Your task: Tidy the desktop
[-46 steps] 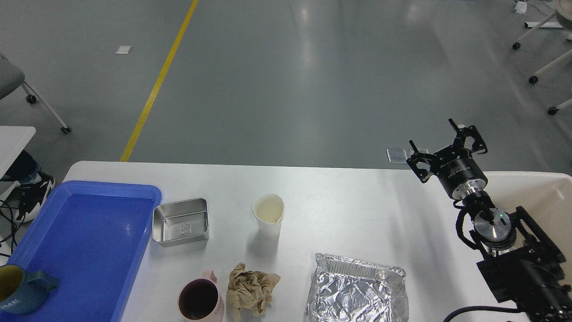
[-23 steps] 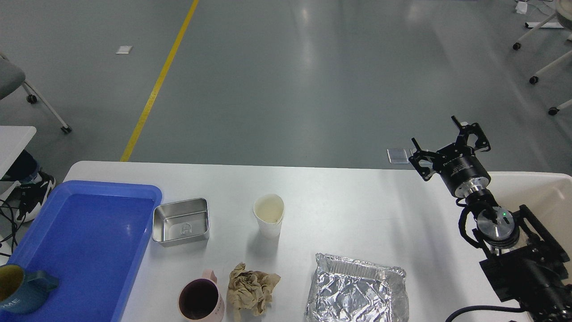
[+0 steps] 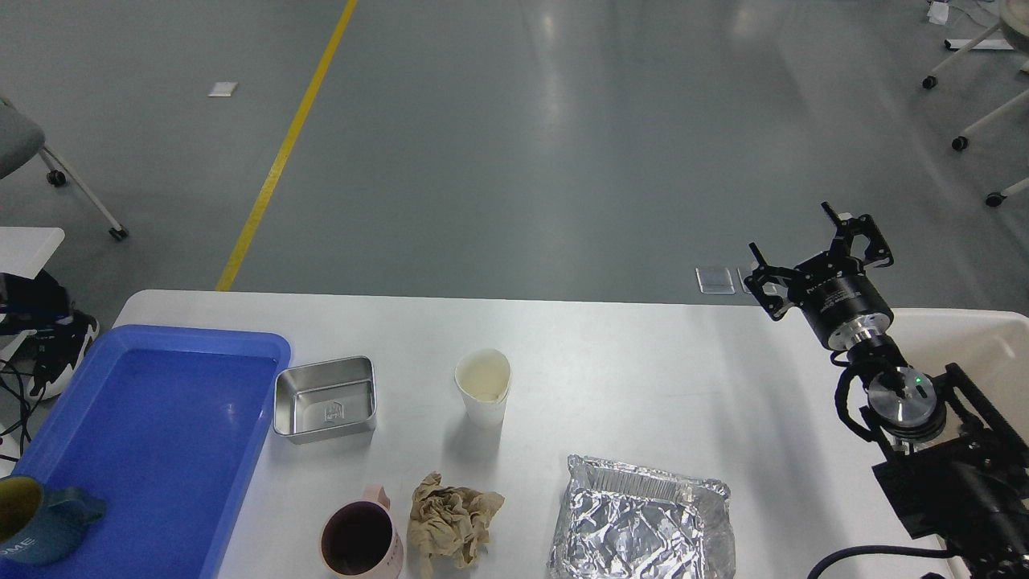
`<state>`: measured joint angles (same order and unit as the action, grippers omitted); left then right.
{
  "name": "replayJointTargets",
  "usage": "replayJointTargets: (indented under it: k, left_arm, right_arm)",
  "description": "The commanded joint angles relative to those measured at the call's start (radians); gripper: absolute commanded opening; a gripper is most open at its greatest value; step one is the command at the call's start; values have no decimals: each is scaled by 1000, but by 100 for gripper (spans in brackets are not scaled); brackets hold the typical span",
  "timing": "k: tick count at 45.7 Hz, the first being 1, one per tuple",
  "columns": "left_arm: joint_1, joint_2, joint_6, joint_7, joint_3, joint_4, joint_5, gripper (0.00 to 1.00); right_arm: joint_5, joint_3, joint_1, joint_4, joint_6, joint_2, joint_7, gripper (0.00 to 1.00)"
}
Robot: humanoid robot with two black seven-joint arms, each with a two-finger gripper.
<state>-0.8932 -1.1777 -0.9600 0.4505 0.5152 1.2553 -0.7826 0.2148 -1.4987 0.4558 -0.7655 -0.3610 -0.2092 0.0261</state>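
Right arm reaches up from the lower right corner, right gripper [image 3: 820, 253] raised over the far right edge of the desktop [image 3: 643, 362], fingers spread apart and empty. The desktop fills the lower frame, its long axis running left to right. Left gripper is out of view.

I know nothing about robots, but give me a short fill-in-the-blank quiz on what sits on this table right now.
1. The dark blue mug stands inside the ____ tray.
2. The crumpled brown paper lies between the pink mug and the ____ container.
3. The white paper cup on the desktop stands ____.
4. The right gripper holds ____.

Missing words: blue; foil; upright; nothing
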Motion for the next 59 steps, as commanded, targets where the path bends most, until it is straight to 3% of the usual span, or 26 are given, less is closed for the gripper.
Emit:
replayJointTargets:
  k: [1,4,11,25,32,41,48,59]
  left_arm:
    - [-21,141,0,14,-9,-4,9,100]
    - [-41,193,0,33,-14,-4,8,100]
    - [-61,237,0,137,-44,9,8,100]
    - [-173,237,0,200,-211,21,-6,100]
    - [-240,268,0,201,-287,16,-4,100]
    - [-244,375,0,206,-293,-7,-9,100]
    - [-234,498,0,237,-294,-37,-9,100]
    - [-227,578,0,243,-297,-36,-9,100]
  right_arm:
    - [0,0,0,2,-1,-10,0,100]
    - [0,0,-2,2,-1,-19,0,100]
    - [0,0,-3,2,-1,-24,0,100]
    - [1,3,0,2,-1,-33,0,100]
    - [1,3,6,8,-1,-48,0,100]
    - [1,3,6,9,1,-73,0,100]
    - [3,5,4,14,1,-78,0,100]
    - [3,5,4,15,2,-79,0,100]
